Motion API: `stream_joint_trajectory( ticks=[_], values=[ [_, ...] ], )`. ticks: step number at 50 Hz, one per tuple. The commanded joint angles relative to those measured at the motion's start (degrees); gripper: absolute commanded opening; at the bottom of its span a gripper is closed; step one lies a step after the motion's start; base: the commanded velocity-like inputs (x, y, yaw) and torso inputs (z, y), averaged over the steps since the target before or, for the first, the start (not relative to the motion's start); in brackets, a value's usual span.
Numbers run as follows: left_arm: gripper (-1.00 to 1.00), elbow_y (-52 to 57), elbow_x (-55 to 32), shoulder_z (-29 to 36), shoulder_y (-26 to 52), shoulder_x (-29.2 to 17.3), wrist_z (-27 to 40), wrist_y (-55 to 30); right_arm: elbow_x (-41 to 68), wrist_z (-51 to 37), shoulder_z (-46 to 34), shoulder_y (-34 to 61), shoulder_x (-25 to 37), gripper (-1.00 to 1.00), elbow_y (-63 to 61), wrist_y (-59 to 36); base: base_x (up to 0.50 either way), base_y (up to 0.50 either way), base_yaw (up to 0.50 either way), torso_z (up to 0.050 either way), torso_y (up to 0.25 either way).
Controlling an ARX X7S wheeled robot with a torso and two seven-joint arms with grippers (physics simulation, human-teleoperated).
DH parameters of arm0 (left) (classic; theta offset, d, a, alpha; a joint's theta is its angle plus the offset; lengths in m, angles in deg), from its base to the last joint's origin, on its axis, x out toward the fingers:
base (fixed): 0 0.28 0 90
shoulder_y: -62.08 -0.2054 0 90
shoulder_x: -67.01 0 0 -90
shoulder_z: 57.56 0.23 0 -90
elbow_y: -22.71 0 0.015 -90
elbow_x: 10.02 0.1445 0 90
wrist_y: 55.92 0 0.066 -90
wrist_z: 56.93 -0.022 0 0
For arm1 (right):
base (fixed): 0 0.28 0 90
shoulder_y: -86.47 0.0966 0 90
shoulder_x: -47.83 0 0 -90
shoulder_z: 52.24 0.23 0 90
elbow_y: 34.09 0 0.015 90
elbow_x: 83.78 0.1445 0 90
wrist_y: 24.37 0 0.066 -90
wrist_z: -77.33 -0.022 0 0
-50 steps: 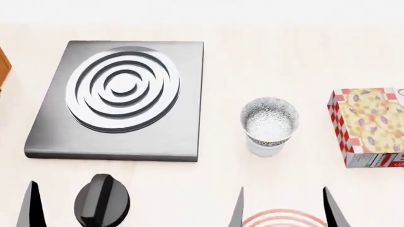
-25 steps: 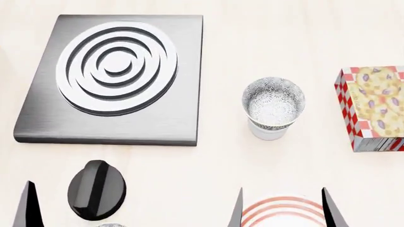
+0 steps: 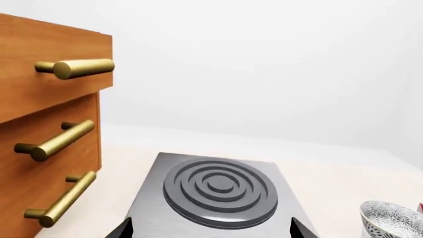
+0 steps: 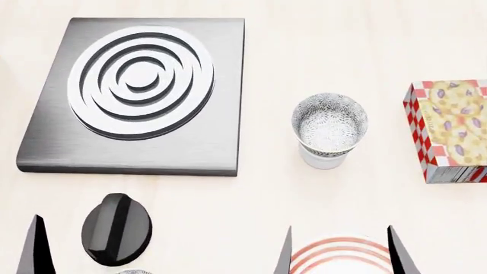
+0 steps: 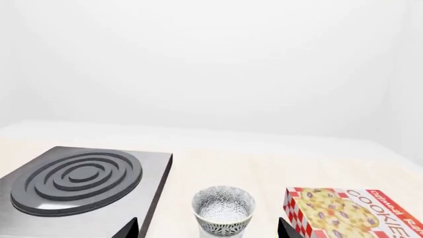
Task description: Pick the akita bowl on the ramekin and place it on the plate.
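The akita bowl (image 4: 329,124) sits upright, nested in the ramekin (image 4: 323,158), whose white base shows just below the bowl's speckled wall; the pair stands on the pale counter (image 4: 320,45), right of centre in the head view and well apart from both grippers. Going left to right across that view: the left gripper (image 4: 35,251) shows only 1 dark finger tip at the lower left corner, so I cannot tell whether it is open or closed there, though its own wrist camera shows 2 tips set wide apart with nothing between them. Just beside it lies a black knob (image 4: 116,229), and the rim of a second speckled bowl (image 4: 134,272) peeks in at the bottom edge below the knob. Above them lies the grey stove plate (image 4: 137,91) with raised concentric rings. Right of that comes the bowl on its ramekin, and nearer the robot the right gripper (image 4: 343,254), its 2 fingers spread wide and empty, framing the red-ringed plate (image 4: 340,257) beneath. At the far right edge stands a cookie box (image 4: 449,131). The left wrist view also shows a wooden drawer unit (image 3: 46,129) with brass handles.
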Motion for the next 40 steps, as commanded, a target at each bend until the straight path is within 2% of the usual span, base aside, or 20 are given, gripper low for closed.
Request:
stream_joint_trajectory(
  ticks=[1,4,5,6,7,9,10,12,13,15,17,20,22,24,27,29,33,40],
  values=[
    [1.00,-0.6,-1.3,0.1,1.6,-0.5,0.7,-1.3,0.9,0.2,-0.6,1.6,0.7,1.00,-3.3,-4.3,0.00,0.00,0.00,0.000,0.000],
    [1.00,-1.6,-1.5,0.5,1.7,-0.5,0.4,-1.1,-2.7,1.8,-3.5,6.1,4.0,1.00,-7.0,-10.8,0.00,0.00,0.00,0.000,0.000],
    [1.00,-2.5,-1.0,1.0,1.8,-0.8,0.2,-1.3,-7.1,5.0,-7.1,9.5,6.9,1.00,-7.5,-14.7,0.00,0.00,0.00,0.000,0.000],
    [1.00,-2.7,-0.1,1.6,1.9,-1.0,0.4,-1.8,-10.0,8.8,-7.7,10.5,6.2,1.00,-7.5,-15.9,0.00,0.00,0.00,0.000,0.000],
    [1.00,-3.2,0.3,1.7,1.9,-0.8,0.3,-1.0,-16.8,17.4,-6.7,11.1,1.9,1.00,-7.5,-17.7,0.00,0.00,0.00,0.000,0.000],
    [1.00,-3.1,-0.1,1.6,1.6,-1.1,0.1,-0.8,-33.6,34.6,1.4,13.3,-14.4,1.00,-7.5,-15.2,0.00,0.00,0.00,0.000,0.000],
    [1.00,-3.2,-0.3,1.5,1.6,-1.2,0.1,-0.7,-34.6,43.2,1.7,14.7,-15.9,1.00,-7.5,-15.3,0.00,0.00,0.00,0.000,0.000],
    [1.00,-3.4,-1.2,0.9,1.4,-1.3,0.0,-0.4,-41.5,51.1,0.1,20.0,-15.9,1.00,-7.5,-19.6,0.00,0.00,0.00,0.000,0.000],
    [1.00,-3.4,-1.2,0.9,1.4,-1.4,0.0,-0.3,-41.8,51.2,-0.1,20.3,-15.9,1.00,-7.5,-20.0,0.00,0.00,0.00,0.000,0.000],
    [1.00,-3.9,-2.0,0.5,1.3,-1.5,-0.2,0.0,-47.1,57.1,-2.4,26.8,-15.9,1.00,-7.5,-26.6,0.00,0.00,0.00,0.000,0.000],
    [1.00,-4.1,-2.3,0.4,1.3,-1.6,-0.3,0.1,-63.4,74.3,-9.9,33.4,-15.9,1.00,-7.5,-36.1,0.00,0.00,0.00,0.000,0.000],
    [1.00,-3.7,-3.1,0.4,0.7,-2.0,-0.8,0.5,-70.4,80.2,-13.6,37.9,-14.0,1.00,-5.2,-36.1,0.00,0.00,0.00,0.000,0.000],
    [1.00,-4.2,-3.9,0.1,0.6,-2.0,-1.1,0.9,-75.2,89.5,-15.5,42.3,-12.9,1.00,-2.8,-38.4,0.00,0.00,0.00,0.000,0.000],
    [1.00,-4.5,-4.2,-0.1,0.4,-2.0,-1.2,1.4,-75.4,92.2,-15.6,45.7,-11.2,1.00,-0.5,-37.9,0.00,0.00,0.00,0.000,0.000],
    [1.00,-4.1,-4.7,-0.4,-0.1,-2.3,-1.3,1.8,-72.6,91.1,-15.0,47.9,-7.9,1.00,1.9,-35.4,0.00,0.00,0.00,0.000,0.000],
    [1.00,-3.8,-5.4,-0.9,-0.2,-2.4,-1.1,1.7,-65.4,88.1,-12.1,49.5,-5.8,1.00,3.5,-32.3,0.00,0.00,0.00,0.000,0.000],
    [1.00,-4.1,-5.8,-1.0,0.0,-2.3,-1.0,1.7,-67.2,98.4,-11.8,54.1,-3.9,1.00,8.9,-38.1,0.00,0.00,0.00,0.000,0.000],
    [1.00,-4.2,-5.7,-0.9,0.4,-2.4,-0.6,1.6,-61.1,97.6,-9.8,59.0,1.0,1.00,18.1,-33.9,0.00,0.00,0.00,0.000,0.000]
  ],
)
